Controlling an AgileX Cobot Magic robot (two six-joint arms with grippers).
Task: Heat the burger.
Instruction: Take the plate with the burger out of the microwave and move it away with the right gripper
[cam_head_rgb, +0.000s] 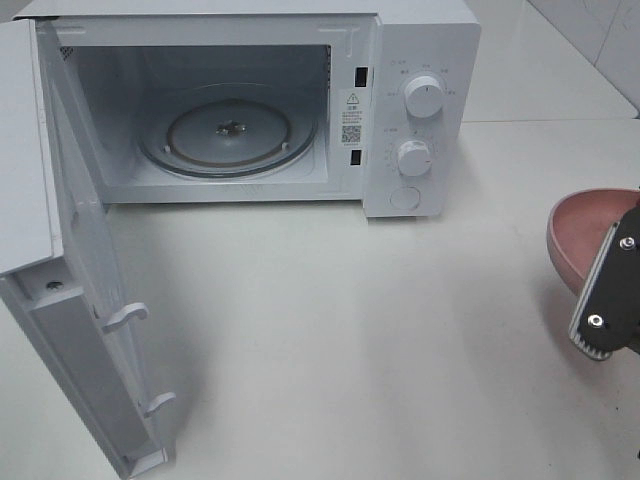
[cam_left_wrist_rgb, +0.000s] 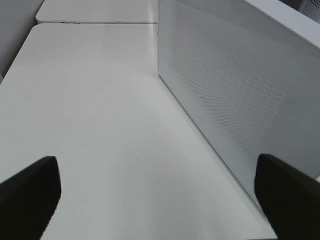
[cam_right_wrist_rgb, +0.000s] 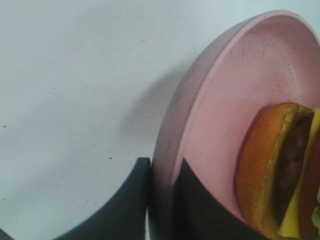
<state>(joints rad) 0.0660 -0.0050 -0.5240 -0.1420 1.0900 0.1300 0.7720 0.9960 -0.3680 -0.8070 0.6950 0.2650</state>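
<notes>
At the nine-to-twelve o'clock part of the exterior high view, a white microwave is seen on the white table with its cavity exposed. Its door is swung fully outward toward seven o'clock, and two latch hooks are visible on the door's inner edge. A glass turntable is seen lying on the cavity floor with nothing on it. Two round knobs are stacked on the control panel at one o'clock.

At three o'clock, at the frame's edge, a pink plate is gripped by the right gripper; its rim is pinched between the two dark fingers, as shown in the right wrist view. The burger is carried on that plate, just beside the pinched rim, its bun, dark patty and yellow cheese partly cropped. The table between plate and microwave mouth is shown bare.

The left gripper is held spread wide with nothing between its fingers, just beside the perforated grey face of the microwave's open door.
</notes>
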